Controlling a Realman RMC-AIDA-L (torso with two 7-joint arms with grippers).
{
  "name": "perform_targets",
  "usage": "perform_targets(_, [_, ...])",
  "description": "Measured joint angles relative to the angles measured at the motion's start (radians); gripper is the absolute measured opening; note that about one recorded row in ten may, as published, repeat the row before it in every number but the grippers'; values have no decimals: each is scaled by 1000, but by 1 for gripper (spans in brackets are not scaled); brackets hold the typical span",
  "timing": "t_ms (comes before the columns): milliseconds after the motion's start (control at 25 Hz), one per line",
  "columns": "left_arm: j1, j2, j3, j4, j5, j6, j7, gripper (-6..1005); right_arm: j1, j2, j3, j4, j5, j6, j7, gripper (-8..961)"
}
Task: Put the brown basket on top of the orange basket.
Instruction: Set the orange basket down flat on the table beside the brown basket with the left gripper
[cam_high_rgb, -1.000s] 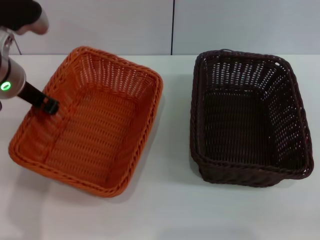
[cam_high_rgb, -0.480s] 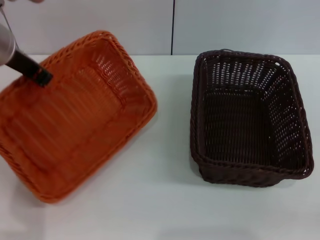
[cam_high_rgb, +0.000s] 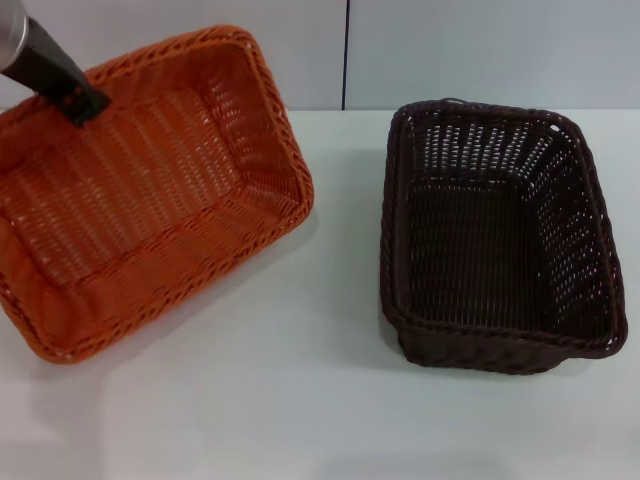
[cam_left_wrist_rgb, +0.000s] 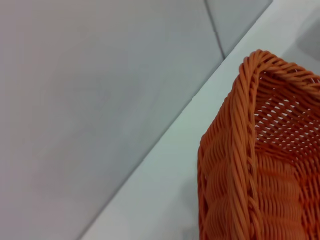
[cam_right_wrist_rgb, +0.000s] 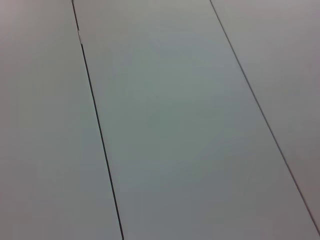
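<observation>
Looking at the head view: white table (cam_high_rgb: 330, 400) with a pale wall (cam_high_rgb: 480, 50) behind it, one dark vertical seam in the wall just left of the brown basket. Bare tabletop lies between the two baskets; they are well apart, not touching.

Brown basket (cam_high_rgb: 495, 240) sits flat and upright on the right side of the table, open side up, empty inside.

Orange basket (cam_high_rgb: 150, 190) is on the left, tilted, its far-left edge raised and its interior tipped toward the camera. Its far-left corner runs off the frame edge, so I cannot tell how much of it contacts the table.

Left gripper (cam_high_rgb: 82, 106) comes in from the far-left corner and is clamped on the orange basket's raised far-left rim; the dark fingertip shows on the inner side of the wall. Left wrist view shows only the braided rim corner, outer weave and part of the inside of the orange basket against table and wall.

Right gripper is out of sight; its wrist camera sees only wall panels with seams.

No labels or readable writing anywhere.
</observation>
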Motion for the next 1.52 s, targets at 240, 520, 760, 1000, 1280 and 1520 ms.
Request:
perform_targets(240, [-24,0,-27,7,-7,-21,86,156,0,0,0,0,0,-5,1,815])
perform_targets(520, [-40,-5,-26,21,-47,-84,391,155,5,0,-1,0,-1,-7,2,816])
perform_targets(760, [-33,-6,26,30,-80,-125,482,156,8,0,-4,1,-2,-8,3,815])
perform_targets(1000, [-55,-11,30,33,-97,-129,497,156,11,0,-2,2,-4,-8,3,815])
perform_targets(1280, [-71,-15,67,26,-149,-138,491,155,15,-2,-1,2,-5,-8,3,814])
perform_targets(1520, [-84,-18,75,20,-180,-139,486,156,12,-2,-4,2,-5,-8,3,814])
